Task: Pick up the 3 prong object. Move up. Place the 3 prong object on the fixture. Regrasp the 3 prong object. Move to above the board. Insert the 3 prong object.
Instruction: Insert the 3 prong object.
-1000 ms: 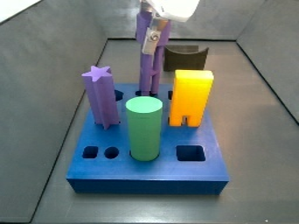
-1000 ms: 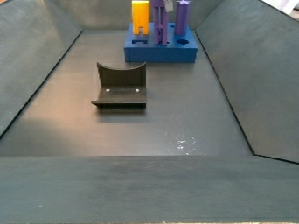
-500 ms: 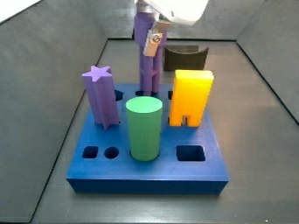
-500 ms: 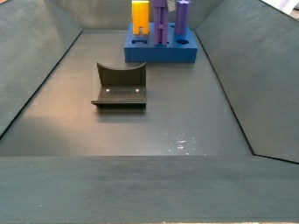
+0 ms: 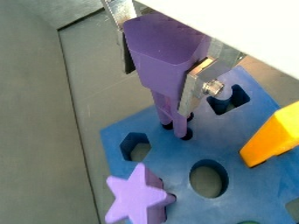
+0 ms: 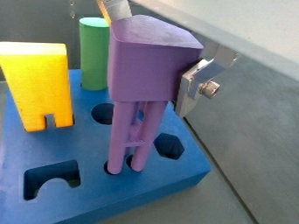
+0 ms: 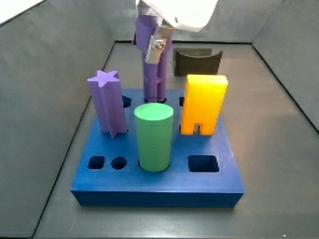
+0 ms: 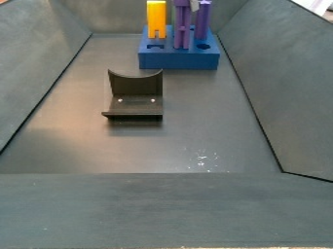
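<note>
Light-purple 3 prong object (image 6: 142, 87) pinched upright in the jaws, its prongs down at the blue board (image 6: 100, 179)

The gripper (image 5: 163, 54) hangs over the far part of the board, its silver finger plates (image 6: 197, 81) pressed against the sides of the 3 prong object; in both wrist views the thin prongs reach down to holes in the board's top, though how deep they sit cannot be told. In a side view the piece (image 7: 155, 58) stands between the star-topped purple post (image 7: 107, 103) and the yellow block (image 7: 206, 103), with the green cylinder (image 7: 153, 137) nearer the camera. The dark fixture (image 8: 132, 94) sits on the grey bench (image 8: 156, 146), well apart from the board (image 8: 178, 55)
</note>
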Controlling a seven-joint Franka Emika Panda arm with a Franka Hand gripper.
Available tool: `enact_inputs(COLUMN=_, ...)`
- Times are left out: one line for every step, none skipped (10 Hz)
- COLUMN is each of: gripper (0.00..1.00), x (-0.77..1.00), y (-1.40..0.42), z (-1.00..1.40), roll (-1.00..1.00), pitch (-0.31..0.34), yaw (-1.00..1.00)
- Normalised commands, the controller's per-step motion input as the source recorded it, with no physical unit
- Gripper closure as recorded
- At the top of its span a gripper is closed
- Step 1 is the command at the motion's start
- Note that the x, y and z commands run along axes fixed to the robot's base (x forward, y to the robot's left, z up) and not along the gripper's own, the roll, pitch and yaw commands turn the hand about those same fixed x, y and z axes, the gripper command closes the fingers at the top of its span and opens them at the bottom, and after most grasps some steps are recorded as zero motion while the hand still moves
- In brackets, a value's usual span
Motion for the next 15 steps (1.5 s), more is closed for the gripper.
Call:
enact_inputs(gripper=1.00, x=0.13, y=-0.28, z=-0.11, roll=0.02, pitch=0.000, yaw=0.16)
enact_inputs(gripper=1.00, x=0.07, y=-0.17, z=-0.07, roll=0.01, pitch=0.000, yaw=0.17)
enact_inputs(gripper=1.00, x=0.11, y=-0.12, z=-0.07, roll=0.01, pitch=0.000, yaw=0.13)
enact_inputs(gripper=1.00, x=0.05, y=0.00, z=-0.11, roll=0.00, pitch=0.009, yaw=0.14)
enact_inputs(gripper=1.00, x=0.14, y=0.00, z=-0.17, roll=0.03, pitch=0.000, yaw=0.36)
enact_inputs(gripper=1.00, x=0.10, y=0.01, z=-0.18, roll=0.01, pitch=0.000, yaw=0.53)
enact_inputs(gripper=1.00, x=0.02, y=0.02, z=-0.19, roll=0.00, pitch=-0.004, yaw=0.48)
enact_inputs(gripper=1.00, x=0.00, y=0.05, z=-0.14, roll=0.03, pitch=0.000, yaw=0.55)
enact_inputs(gripper=1.00, x=0.00, y=0.06, z=-0.18, roll=0.00, pitch=0.000, yaw=0.35)
enact_inputs(gripper=1.00, x=0.00, y=0.02, z=-0.24, roll=0.03, pitch=0.000, yaw=0.25)
enact_inputs(gripper=1.00, x=0.00, y=0.00, z=-0.19, roll=0.00, pitch=0.000, yaw=0.05)
enact_inputs(gripper=1.00, x=0.11, y=0.00, z=-0.94, roll=0.18, pitch=0.000, yaw=0.00)
enact_inputs(gripper=1.00, x=0.19, y=0.00, z=-1.00, roll=0.10, pitch=0.000, yaw=-0.02)
enact_inputs(gripper=1.00, x=0.14, y=0.00, z=-1.00, roll=0.12, pitch=0.000, yaw=0.00)
enact_inputs(gripper=1.00, x=0.20, y=0.00, z=-1.00, roll=0.12, pitch=0.000, yaw=-0.03)
